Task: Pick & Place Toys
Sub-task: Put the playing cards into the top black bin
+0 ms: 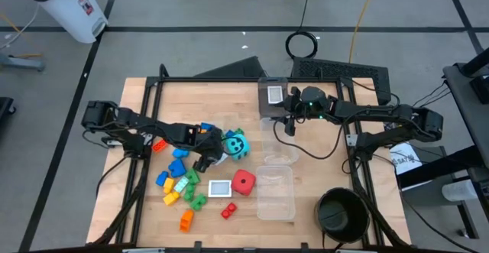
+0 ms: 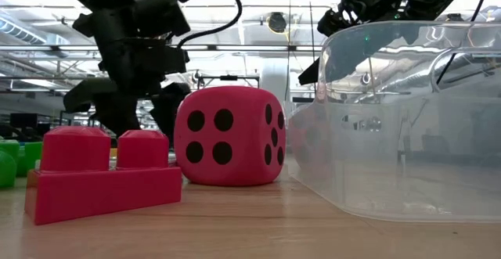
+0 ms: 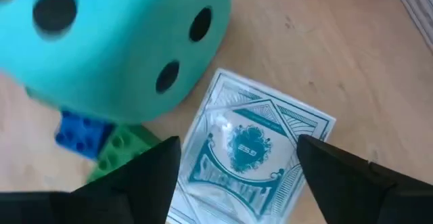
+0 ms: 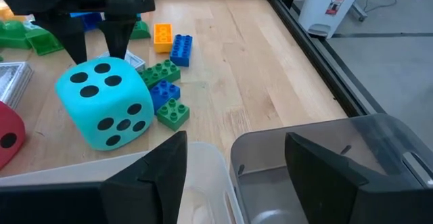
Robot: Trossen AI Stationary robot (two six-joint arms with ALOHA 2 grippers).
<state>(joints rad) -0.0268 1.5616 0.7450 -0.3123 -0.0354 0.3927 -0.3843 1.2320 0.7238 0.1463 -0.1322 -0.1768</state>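
Left hand [image 1: 205, 163]: hovered low over a white picture card [image 3: 250, 149], fingers [image 3: 145, 176] spread wide on either side of it, not gripping.
Card: lay flat on the worktop [image 1: 306, 199], just beside the cyan die [image 1: 235, 143].
Right hand [image 1: 290, 124]: fingers parted, holding nothing, poised above the clear plastic boxes [image 1: 276, 188].
Red die [image 1: 243, 182]: sat between a second card [image 1: 219, 188] and the boxes.
Bricks [image 1: 177, 183]: scattered across the worktop's left half.

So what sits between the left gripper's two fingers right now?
A white picture card lies on the wood between the left gripper's open fingers, beside the cyan die. The left wrist view shows it.
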